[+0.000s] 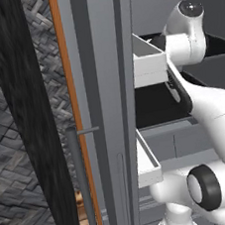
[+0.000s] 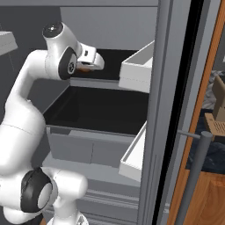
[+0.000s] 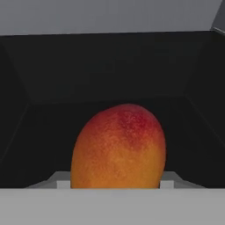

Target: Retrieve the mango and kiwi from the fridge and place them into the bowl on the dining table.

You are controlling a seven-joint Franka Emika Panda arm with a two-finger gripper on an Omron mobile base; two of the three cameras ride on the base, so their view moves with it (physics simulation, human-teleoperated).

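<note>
Progress: an early stage, as I judge it. The fridge (image 2: 105, 145) stands open with the arm reaching into its dark upper compartment, so the opening step is done. The mango (image 3: 117, 147) is at the end effector (image 2: 90, 66) but remains inside the fridge. Carrying it to the bowl, then fetching the kiwi and placing it too, are left to do.

End effector: in the hand view the mango sits squarely between the two tips, which show pale at either side of its base, flush against the fruit. It looks pinched on the mango, with the jaws held apart by the fruit's width. In the right base view a sliver of orange shows under the white hand, which fits a grip.

Mango, place: on or just above the black shelf floor of the upper compartment, toward the front, with the dark back wall well behind it. Whether it has left the shelf, I cannot tell.

Mango, look: smooth egg-shaped fruit standing on end, orange-yellow along the lower left and flushing to speckled red at the upper right. The skin looks firm and rounded, so it may slip if gripped off-centre.

Fridge: matte grey body, white door shelves (image 2: 135, 70) on the open door beside the arm, grey drawers below the compartment.
</note>
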